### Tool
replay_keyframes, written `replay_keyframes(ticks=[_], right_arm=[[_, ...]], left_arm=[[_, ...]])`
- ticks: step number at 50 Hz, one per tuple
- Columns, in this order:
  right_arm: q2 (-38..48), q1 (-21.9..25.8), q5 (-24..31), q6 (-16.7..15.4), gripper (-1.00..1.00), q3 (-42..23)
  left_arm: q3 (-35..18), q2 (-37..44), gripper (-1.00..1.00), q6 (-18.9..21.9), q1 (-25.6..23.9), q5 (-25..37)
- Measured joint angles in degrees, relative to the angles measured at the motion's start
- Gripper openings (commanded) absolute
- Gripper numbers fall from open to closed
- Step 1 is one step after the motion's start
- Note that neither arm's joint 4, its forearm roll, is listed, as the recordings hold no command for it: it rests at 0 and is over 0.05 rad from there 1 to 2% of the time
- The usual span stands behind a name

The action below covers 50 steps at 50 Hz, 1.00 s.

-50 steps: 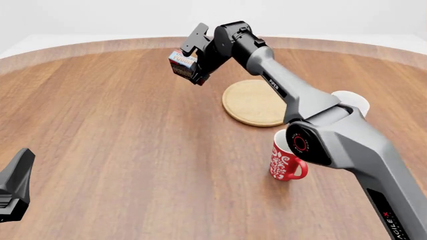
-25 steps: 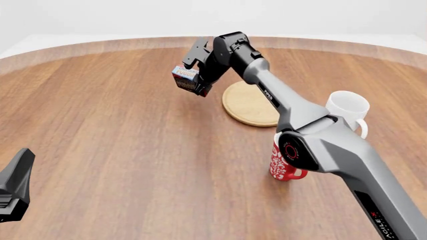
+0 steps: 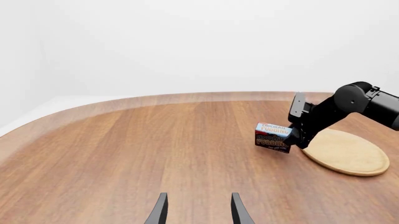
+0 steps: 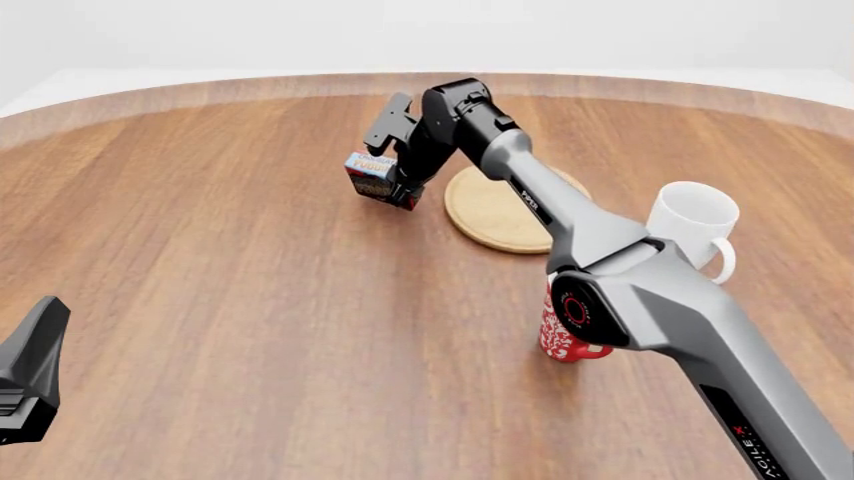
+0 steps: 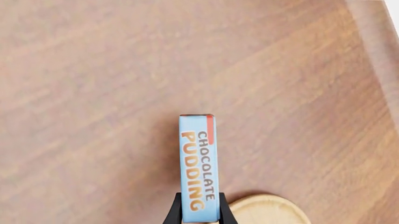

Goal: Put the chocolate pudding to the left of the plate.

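While clamped in the right gripper (image 4: 391, 178), the pudding (image 4: 371, 178) hangs tilted just left of the plate (image 4: 497, 212), twd the desk's far edge. Left gripper (image 3: 198, 210) sits parted, empty, nr the left-near corner.

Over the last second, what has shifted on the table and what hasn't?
The right hand, still shut on the chocolate pudding, has come down toward the table just left of the plate; the carton is not yet released. As the arm swung, the white mug came into fuller view and the red mug became more covered. Plate, both mugs and the open left hand stayed put.
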Motion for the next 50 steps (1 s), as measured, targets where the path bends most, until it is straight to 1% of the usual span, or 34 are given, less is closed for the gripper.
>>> replay_keyframes(ticks=[22, 23, 33, 47, 49, 50], right_arm=[[0.49, 0.09, 0.65, -0.06, -1.0, -0.13], [0.5, 0.07, 0.62, -0.09, 1.0, -0.14], [-1.38, 0.8, -0.08, 1.88, 1.0, -0.23], [-4.22, 0.06, -0.56, 2.38, 1.0, -0.07], [-5.11, -0.07, -1.03, 2.43, 1.0, 0.97], [-6.02, -0.12, -1.78, 2.47, 1.0, 2.49]], left_arm=[[0.0, 0.0, 1.0, 0.0, 0.0, 0.0], [0.0, 0.0, 1.0, 0.0, 0.0, 0.0], [0.0, 0.0, 1.0, 0.0, 0.0, 0.0], [0.0, 0.0, 1.0, 0.0, 0.0, 0.0], [0.0, 0.0, 1.0, 0.0, 0.0, 0.0], [0.0, 0.0, 1.0, 0.0, 0.0, 0.0]])
